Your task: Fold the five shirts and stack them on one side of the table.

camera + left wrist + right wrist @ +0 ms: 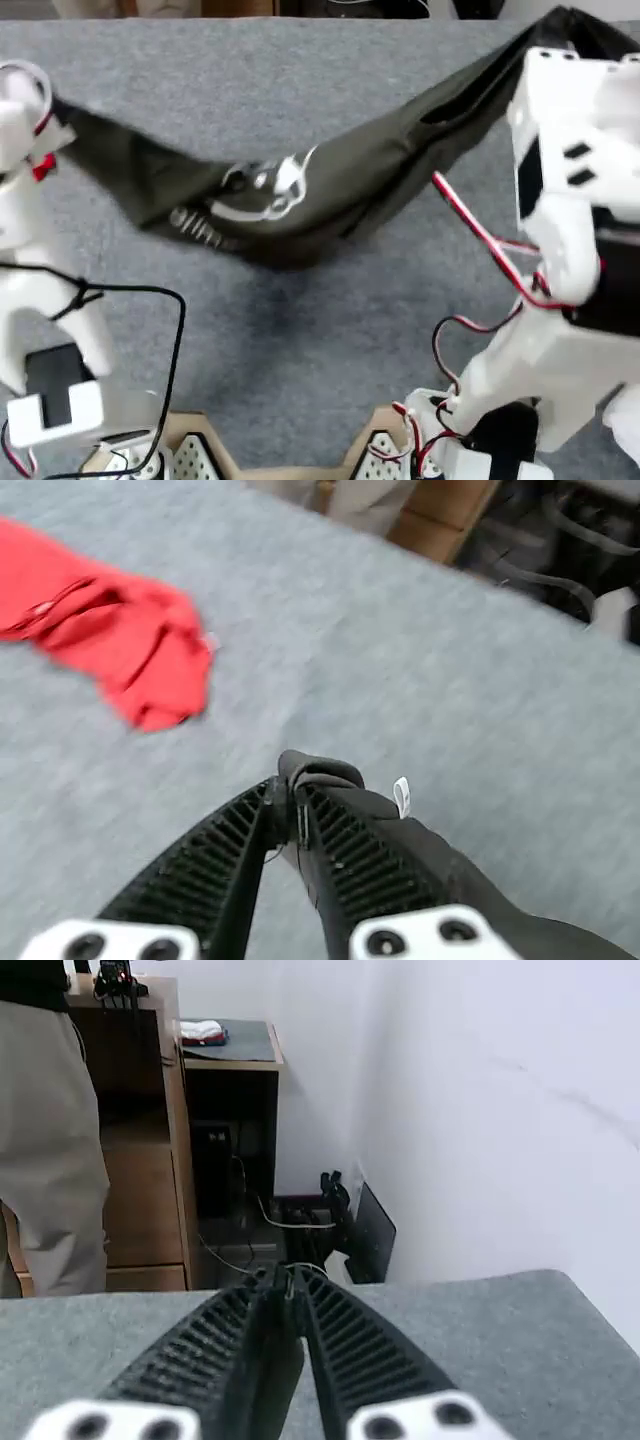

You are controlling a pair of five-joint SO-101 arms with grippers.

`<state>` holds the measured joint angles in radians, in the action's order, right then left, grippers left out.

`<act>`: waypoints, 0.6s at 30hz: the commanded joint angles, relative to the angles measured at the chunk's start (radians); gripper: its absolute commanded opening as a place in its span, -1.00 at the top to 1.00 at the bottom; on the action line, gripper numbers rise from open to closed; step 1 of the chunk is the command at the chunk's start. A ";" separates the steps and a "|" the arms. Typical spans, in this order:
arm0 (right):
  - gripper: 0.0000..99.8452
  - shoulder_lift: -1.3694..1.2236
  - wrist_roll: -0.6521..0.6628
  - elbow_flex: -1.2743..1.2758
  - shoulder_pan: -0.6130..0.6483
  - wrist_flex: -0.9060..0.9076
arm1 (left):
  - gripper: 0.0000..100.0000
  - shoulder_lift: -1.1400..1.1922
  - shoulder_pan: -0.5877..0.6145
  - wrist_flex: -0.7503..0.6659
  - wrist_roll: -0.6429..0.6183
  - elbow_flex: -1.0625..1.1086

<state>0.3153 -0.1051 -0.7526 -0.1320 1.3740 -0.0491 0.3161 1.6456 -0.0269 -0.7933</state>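
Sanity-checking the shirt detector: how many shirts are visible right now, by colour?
Black fabric shirt with white print, stretched between the two arms: 1
Red fabric shirt, crumpled on the grey table: 1
Total: 2

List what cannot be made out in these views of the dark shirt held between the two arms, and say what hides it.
High view: the right arm covers one end of the dark shirt, so the grip there is hidden.
High view: folds crumple the white print.
Left wrist view: the red shirt is blurred and cut by the edge; folded or not is unclear.
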 commanded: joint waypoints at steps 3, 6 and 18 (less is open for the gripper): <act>0.99 -0.016 0.011 0.125 0.013 -0.292 | 0.96 0.099 -0.130 -0.227 -0.095 -0.015; 0.99 0.005 0.011 0.125 0.015 -0.278 | 0.96 0.101 -0.198 -0.238 -0.095 -0.112; 0.99 0.186 0.242 0.332 0.019 0.374 | 0.96 0.039 -0.318 0.118 -0.038 0.167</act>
<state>0.4595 0.0698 -0.4933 -0.1304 1.6471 0.0552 0.0092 1.7484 -0.1112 -0.8301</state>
